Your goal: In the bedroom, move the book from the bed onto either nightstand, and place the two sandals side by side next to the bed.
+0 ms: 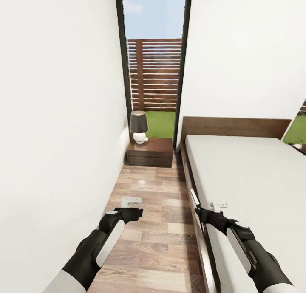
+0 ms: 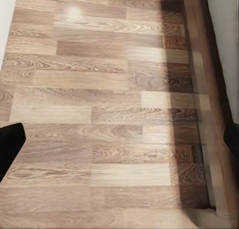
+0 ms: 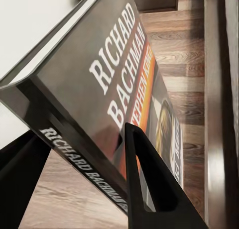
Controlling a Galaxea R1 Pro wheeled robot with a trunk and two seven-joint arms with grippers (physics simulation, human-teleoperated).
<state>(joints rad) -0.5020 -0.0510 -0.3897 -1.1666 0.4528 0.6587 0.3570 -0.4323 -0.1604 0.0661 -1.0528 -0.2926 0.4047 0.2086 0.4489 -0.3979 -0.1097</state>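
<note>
One narrow floor (image 1: 148, 225) lane: wall (image 1: 55, 136) left, bed (image 1: 255, 178) edge right.

White walls (image 1: 55, 114), pale wood-plank floor (image 1: 148, 225), tall dark-framed window (image 1: 154, 72), slatted brown fence (image 1: 155, 74), grass

Home bedroom, bed (image 1: 250, 178), nightstand (image 1: 151, 153) with lamp (image 1: 139, 126), wood-plank floor (image 1: 148, 225), tall window (image 1: 155, 72)

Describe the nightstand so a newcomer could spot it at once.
At the far end of the pale wood-plank floor, under the tall dark-framed window, stands a low dark-brown two-drawer wooden nightstand. It alone bears a dark-shaded, white-based lamp, left of the bed's brown headboard.
</note>
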